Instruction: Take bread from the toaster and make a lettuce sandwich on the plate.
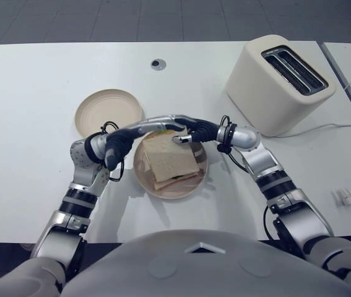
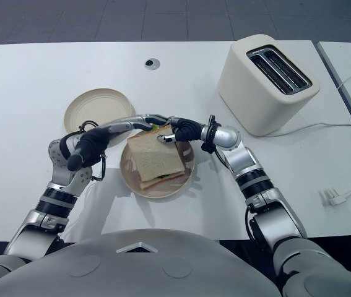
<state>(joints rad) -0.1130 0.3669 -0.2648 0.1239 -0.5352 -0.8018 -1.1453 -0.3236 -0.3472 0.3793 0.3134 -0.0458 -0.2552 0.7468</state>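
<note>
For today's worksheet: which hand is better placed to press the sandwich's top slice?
Probably the right hand: it sits over the square white bread slice; the left hand lies beyond its far edge.

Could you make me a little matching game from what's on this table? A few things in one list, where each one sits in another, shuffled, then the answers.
Things:
1. toaster
2. sandwich
3. empty plate
4. plug

Places or states:
A. on the near plate, mid-table
B. far right of the table, no bread showing in its slots
C. lying on the table by its right edge
D. further back and left of the sandwich

Pairs: 1-B, 2-A, 3-D, 4-C
</note>
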